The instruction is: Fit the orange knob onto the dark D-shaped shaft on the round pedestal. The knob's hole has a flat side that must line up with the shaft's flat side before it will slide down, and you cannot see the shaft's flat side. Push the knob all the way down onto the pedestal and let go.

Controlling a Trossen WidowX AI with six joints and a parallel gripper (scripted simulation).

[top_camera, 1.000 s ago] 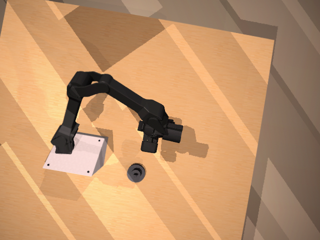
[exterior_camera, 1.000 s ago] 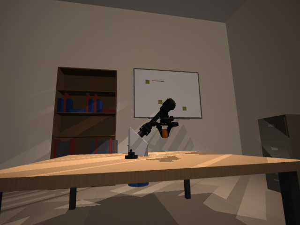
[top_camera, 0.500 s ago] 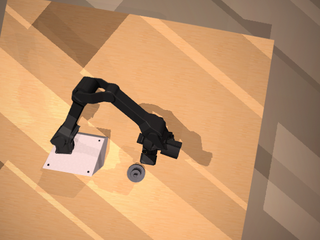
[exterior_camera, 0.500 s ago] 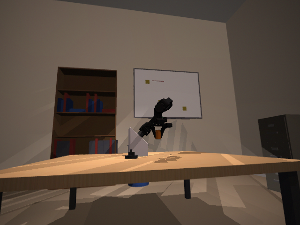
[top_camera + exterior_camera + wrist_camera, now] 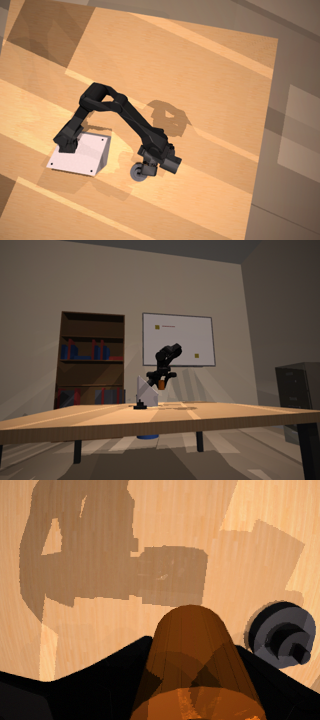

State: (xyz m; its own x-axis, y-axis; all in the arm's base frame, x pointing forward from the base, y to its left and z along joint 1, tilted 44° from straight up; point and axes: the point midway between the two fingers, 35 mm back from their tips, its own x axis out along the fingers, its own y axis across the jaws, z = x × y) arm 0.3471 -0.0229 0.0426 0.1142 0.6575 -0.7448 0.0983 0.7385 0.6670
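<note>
from the top, the arm (image 5: 133, 118) reaches out from its white mount (image 5: 90, 152) (image 5: 147, 396), and the pincer (image 5: 161, 385) (image 5: 191, 648) is folded under the wrist, so i can't see the knob there. the round pedestal (image 5: 134, 176) (image 5: 140, 407) (image 5: 265, 650) shows partly beneath the hand. with the hand covering part of it, a sideways miss would be hard to catch from this side.

from outside, the orange knob (image 5: 161, 385) (image 5: 192, 650) is pinched upright between the fingers, up in the air above the table (image 5: 165, 420), higher than the shaft (image 5: 139, 400) (image 5: 301, 654) and off to one side. going down from here would miss the shaft; going across too low could clip it and knock the knob askew.

from the wrist, the knob sits between both dark fingers, with the pedestal off to the right. the shaft's flat side can't be made out, so the likeliest trouble is the hole perching on top, turned wrong. pressing hard then might tilt the knob or make it slip in the grip, and letting go early could leave it loose. a light push with small turns seems safer.
</note>
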